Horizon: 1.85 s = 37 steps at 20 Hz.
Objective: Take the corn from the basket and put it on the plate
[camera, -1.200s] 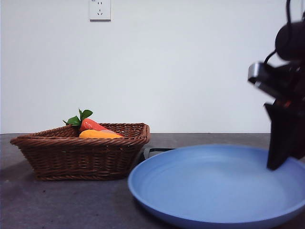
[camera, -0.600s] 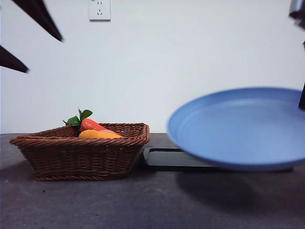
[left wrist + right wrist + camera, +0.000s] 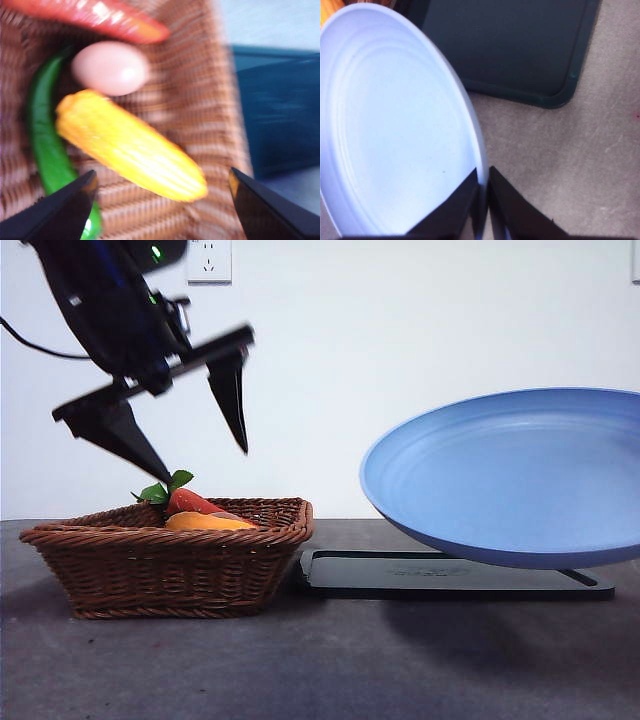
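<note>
The corn (image 3: pixel 131 145) is seen lying in the wicker basket (image 3: pixel 165 558) beside a pinkish egg (image 3: pixel 110 68), a green chili (image 3: pixel 47 145) and a carrot (image 3: pixel 95 15) — the left gripper (image 3: pixel 200 440) is hung above it at 12 o'clock, jaws spread wide and empty. The blue plate (image 3: pixel 510 480) is held tilted in the air above the black tray (image 3: pixel 450 578), at 3 o'clock from the basket — its rim is pinched by the clenched right gripper (image 3: pixel 484 187).

Dark grey table (image 3: pixel 200 670), wicker basket (image 3: pixel 165 565) resting on it, flat black tray (image 3: pixel 450 578) just beside
</note>
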{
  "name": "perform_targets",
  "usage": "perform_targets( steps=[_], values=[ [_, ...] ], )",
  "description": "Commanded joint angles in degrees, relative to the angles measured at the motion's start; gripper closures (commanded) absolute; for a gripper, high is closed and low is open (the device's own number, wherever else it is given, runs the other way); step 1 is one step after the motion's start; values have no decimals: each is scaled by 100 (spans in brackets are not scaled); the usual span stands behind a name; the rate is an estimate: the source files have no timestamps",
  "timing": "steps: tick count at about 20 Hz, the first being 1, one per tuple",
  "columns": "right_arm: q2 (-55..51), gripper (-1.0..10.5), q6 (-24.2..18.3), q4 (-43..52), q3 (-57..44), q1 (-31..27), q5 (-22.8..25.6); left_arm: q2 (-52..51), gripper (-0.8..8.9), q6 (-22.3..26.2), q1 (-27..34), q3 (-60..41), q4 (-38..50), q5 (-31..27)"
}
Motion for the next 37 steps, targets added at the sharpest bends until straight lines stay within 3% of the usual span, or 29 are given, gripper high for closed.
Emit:
perform_targets(
  steps=[1, 14, 18, 21, 31, 37],
  values=[
    [20, 945, -83, 66, 72, 11, -17, 372, 385, -205, -39, 219, -59, -68],
    [20, 945, -149, 107, 72, 24, -87, 1488, 387, -564, -304, 238, 173, -96],
    [24, 945, -151, 109, 72, 24, -83, 1478, 536, -564, -339, 256, 188, -87],
    [28, 945, -151, 109, 72, 24, -81, 1471, 581, -560, -369, 356, 118, -87],
    [37, 945, -142, 264, 72, 24, -79, 684, 582, -350, -330, 592, -166, -223],
    [494, 945, 199, 459, 72, 24, -184, -247, 582, 72, -546, 592, 4, -195]
  ],
)
